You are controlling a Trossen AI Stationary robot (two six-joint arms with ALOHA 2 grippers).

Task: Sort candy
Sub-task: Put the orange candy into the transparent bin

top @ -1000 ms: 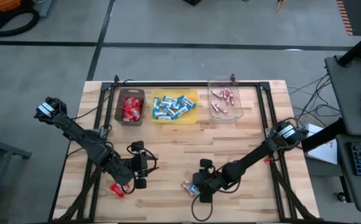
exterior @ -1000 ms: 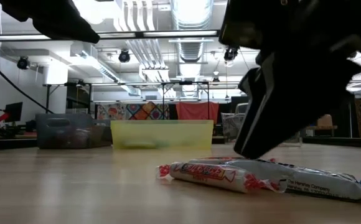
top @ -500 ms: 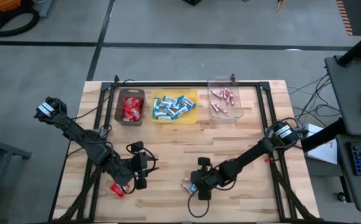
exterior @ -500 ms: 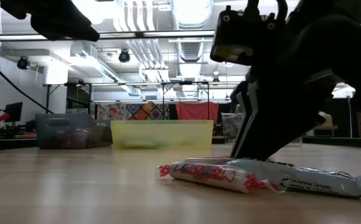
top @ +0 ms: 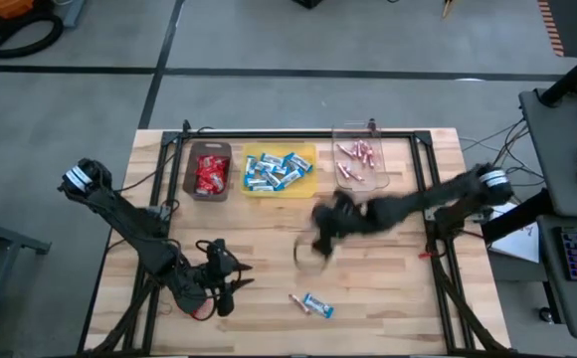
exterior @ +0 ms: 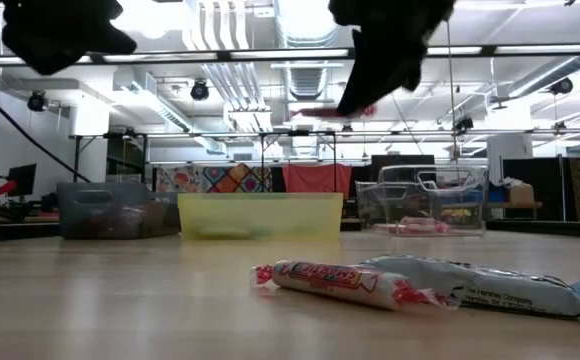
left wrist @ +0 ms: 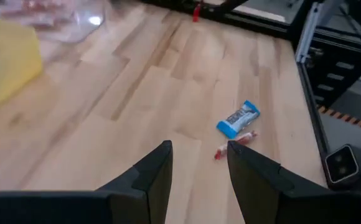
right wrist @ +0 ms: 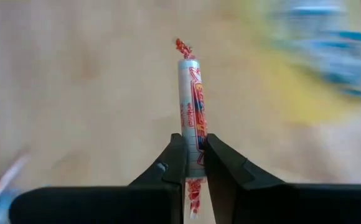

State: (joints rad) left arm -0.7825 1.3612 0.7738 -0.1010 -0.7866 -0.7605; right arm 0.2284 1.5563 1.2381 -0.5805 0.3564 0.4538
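Observation:
My right gripper is high over the table's middle, shut on a slim white-and-red candy stick, which also shows in the air in the low view. Another stick and a blue-and-white bar lie flat on the wood near the front edge. My left gripper hovers at the front left with its fingers open and only bare wood between them. The bar and the stick lie ahead of it. My right gripper pinches the stick between its two fingers near one twisted end. The stick runs along the fingers, and most of it juts out past their tips. It is lifted clear of the table and lies about level.
Along the far edge stand a brown bin with red packets, a yellow bin with blue-and-white bars, and a clear bin with sticks. A black frame runs around the tabletop. Bare wood lies between the bins and the loose candy.
My right gripper has shut on one stick at the front of the table, lifted it clear and swung up and toward the far edge, nearer the bins. The other stick and the blue bar have stayed put. My left gripper has shifted slightly toward the near edge.

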